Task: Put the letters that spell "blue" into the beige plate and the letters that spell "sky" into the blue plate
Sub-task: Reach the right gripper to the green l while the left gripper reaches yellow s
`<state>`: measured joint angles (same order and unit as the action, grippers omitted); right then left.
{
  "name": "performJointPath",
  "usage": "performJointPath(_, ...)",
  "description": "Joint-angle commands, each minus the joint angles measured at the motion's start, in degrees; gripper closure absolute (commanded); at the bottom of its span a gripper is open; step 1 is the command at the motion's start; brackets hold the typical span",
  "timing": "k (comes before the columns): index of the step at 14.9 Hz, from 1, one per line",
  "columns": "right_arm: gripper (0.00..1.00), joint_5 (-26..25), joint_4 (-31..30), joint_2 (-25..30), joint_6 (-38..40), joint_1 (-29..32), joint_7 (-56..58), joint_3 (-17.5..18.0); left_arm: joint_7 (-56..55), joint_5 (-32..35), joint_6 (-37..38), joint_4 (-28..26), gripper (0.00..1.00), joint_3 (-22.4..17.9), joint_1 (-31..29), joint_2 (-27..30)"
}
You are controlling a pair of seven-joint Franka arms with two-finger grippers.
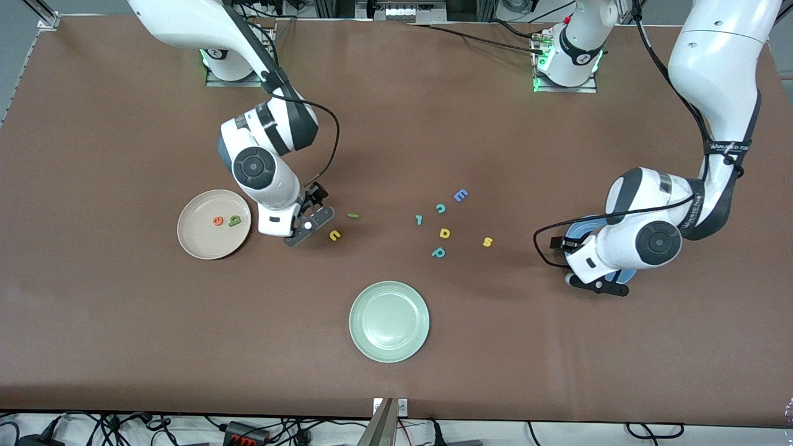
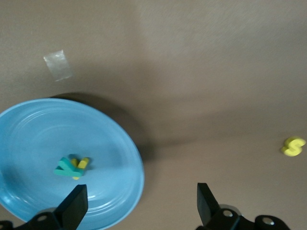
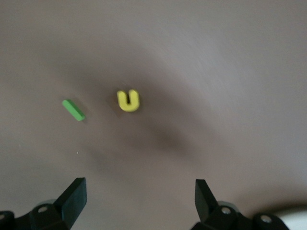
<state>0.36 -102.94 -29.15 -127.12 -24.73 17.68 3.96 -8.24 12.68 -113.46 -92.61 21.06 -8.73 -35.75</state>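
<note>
The beige plate (image 1: 201, 244) holds the orange e (image 1: 217, 220) and the green b (image 1: 234, 220). Beside it, toward the table's middle, my right gripper (image 1: 308, 227) (image 3: 139, 201) hovers open and empty. The yellow u (image 1: 334, 235) (image 3: 128, 100) and the green bar l (image 1: 353, 215) (image 3: 73, 109) lie on the table just past its fingers. The blue plate (image 1: 581, 230) (image 2: 38, 129) is mostly hidden under the left arm; the teal y (image 2: 64, 166) and the yellow k (image 2: 81, 164) lie in it. My left gripper (image 1: 596, 285) (image 2: 139, 206) stands open over the plate's rim. The yellow s (image 1: 487, 242) (image 2: 293, 146) lies on the table.
A pale green plate (image 1: 389, 321) sits nearest the front camera. In the middle lie a blue m (image 1: 460, 195), a teal c (image 1: 440, 208), a small teal letter (image 1: 419, 218), a yellow round letter (image 1: 445, 233) and a teal p (image 1: 438, 252). A piece of tape (image 2: 57, 64) sticks near the blue plate.
</note>
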Motion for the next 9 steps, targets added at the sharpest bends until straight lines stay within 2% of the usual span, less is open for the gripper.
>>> performJointPath(1,0.00,0.0,5.6,-4.6,-0.1,-2.9,6.8,-0.4,-6.1,0.5,1.0,3.1,0.00,0.1,2.7,-0.5)
performJointPath(2,0.01,0.1,6.6,-5.3,-0.6,-3.8,6.9,-0.4,-7.4,0.6,1.0,3.2,0.00,0.0,3.3,-1.2)
performJointPath(5,0.27,-0.3,7.3,-7.1,-3.0,-6.9,8.1,-0.4,-8.4,0.0,1.0,3.0,0.00,0.1,3.2,-0.8)
performJointPath(9,0.37,-0.4,7.1,-9.3,-4.5,-8.1,12.5,-0.4,-7.6,-0.3,3.8,2.3,0.00,0.1,1.4,0.7)
